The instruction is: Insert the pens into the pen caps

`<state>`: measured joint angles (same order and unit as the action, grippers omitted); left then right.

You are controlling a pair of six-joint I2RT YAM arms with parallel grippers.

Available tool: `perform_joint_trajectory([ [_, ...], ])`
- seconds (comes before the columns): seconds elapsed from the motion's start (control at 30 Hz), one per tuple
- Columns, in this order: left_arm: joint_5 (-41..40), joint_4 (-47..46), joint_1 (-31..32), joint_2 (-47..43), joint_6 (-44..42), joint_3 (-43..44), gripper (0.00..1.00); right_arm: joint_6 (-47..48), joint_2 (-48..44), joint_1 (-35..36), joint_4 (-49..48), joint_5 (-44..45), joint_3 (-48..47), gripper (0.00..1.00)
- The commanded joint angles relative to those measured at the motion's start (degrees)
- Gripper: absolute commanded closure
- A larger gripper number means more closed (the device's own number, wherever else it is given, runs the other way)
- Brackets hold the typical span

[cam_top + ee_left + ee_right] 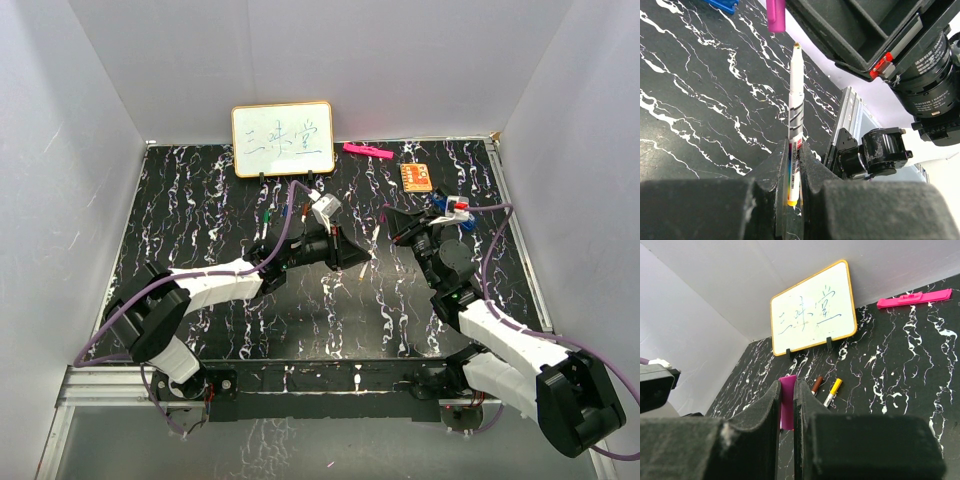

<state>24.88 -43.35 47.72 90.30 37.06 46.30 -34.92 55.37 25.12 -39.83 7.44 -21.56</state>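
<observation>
Left fingers (771, 172): clamped on white pen (795, 115), whose barrel is seen projecting past them.
Right fingers (765, 407): pressed onto purple cap (787, 405), gripped between them.
Pen tip: held near cap, not inserted.

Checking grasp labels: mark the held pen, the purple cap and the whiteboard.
pen (796, 95): left wrist view, middle of white barrel.
purple cap (787, 400): right wrist view, middle of its side.
whiteboard (812, 310): right wrist view, centre of writing face.
</observation>
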Motion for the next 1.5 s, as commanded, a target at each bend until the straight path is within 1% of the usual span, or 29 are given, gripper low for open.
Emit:
perform_joint_trajectory([
  [0.0,0.86,-2.20,-0.09,0.08,-0.32,1.94,1.00,-0.95,-0.33,0.36,-4.94,-0.81,0.28,1.00],
  [0.63,-1.41,-2.10,-0.09,0.39,-0.56,1.28,1.00,-4.52,-2.35,0.76,-4.36,-2.89,1.08,1.00],
  [0.67,-1.48,-2.13,-0.11,0.32,-0.48,1.17,1.00,-4.64,-2.53,0.80,-4.31,-2.88,3.01,1.00],
  [0.73,-1.64,-2.15,-0.09,0.39,-0.43,1.07,1.00,-4.77,-2.88,0.80,-4.07,-2.88,3.28,1.00],
  [1.03,-1.22,-1.82,-0.09,0.83,-0.18,0.93,1.00,-4.94,-3.74,0.84,-4.00,-2.45,3.28,1.00],
  [1.47,-0.07,-3.30,-0.09,1.58,0.39,-0.18,1.00,-4.31,-2.56,0.93,-4.69,-2.06,2.85,1.00],
])
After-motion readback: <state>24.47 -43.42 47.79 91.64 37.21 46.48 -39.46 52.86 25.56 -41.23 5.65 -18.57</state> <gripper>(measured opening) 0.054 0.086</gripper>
